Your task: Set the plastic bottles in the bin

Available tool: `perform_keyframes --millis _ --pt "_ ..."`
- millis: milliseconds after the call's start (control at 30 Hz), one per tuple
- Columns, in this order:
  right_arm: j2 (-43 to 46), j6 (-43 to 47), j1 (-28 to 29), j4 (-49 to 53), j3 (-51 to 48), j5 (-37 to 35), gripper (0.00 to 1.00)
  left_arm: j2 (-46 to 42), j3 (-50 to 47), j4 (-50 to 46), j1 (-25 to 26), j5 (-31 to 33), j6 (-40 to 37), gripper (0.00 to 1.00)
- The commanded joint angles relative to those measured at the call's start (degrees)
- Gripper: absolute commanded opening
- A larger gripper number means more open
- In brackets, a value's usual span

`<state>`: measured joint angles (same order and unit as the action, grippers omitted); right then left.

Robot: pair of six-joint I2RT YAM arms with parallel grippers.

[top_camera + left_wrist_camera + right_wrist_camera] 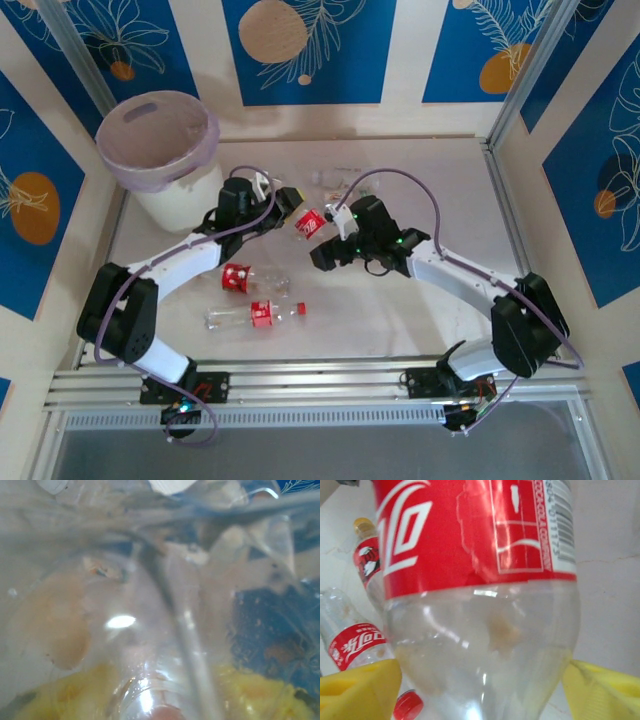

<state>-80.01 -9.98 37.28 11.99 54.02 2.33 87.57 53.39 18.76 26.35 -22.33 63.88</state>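
right fingers (357,690) opened wide around red-labelled bottle (480,560), left fingers (260,697) blurred behind clear plastic (150,610) (spread cannot be told)

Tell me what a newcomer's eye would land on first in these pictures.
Both arms meet mid-table at one red-labelled bottle. In the right wrist view it looms huge, between the opened yellow pads of the right pincer. The big white bin, with its purple liner, stands at the far left corner, and another bottle lies on its side at the near edge.
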Motion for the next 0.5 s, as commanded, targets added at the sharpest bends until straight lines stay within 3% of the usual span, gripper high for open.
perform_keyframes --millis 0,100,267,467 --pt "5.5 -0.7 -1.6 2.6 -0.5 4.1 0.91 -1.4 3.0 -2.2 1.1 2.0 -3.9 0.46" --pt "11.1 -2.1 -3.9 4.6 -1.2 4.8 0.94 -4.2 7.9 -12.4 2.5 5.4 -11.7 0.45" --pt "18.1 -5.6 -9.3 11.3 0.5 -1.5 0.94 -5.3 19.8 -24.0 1.8 9.1 -23.2 0.37" --pt "18.1 -7.7 -13.3 12.9 -1.1 -0.5 0.94 -0.8 38.7 -31.8 -5.6 6.3 -29.7 0.20"
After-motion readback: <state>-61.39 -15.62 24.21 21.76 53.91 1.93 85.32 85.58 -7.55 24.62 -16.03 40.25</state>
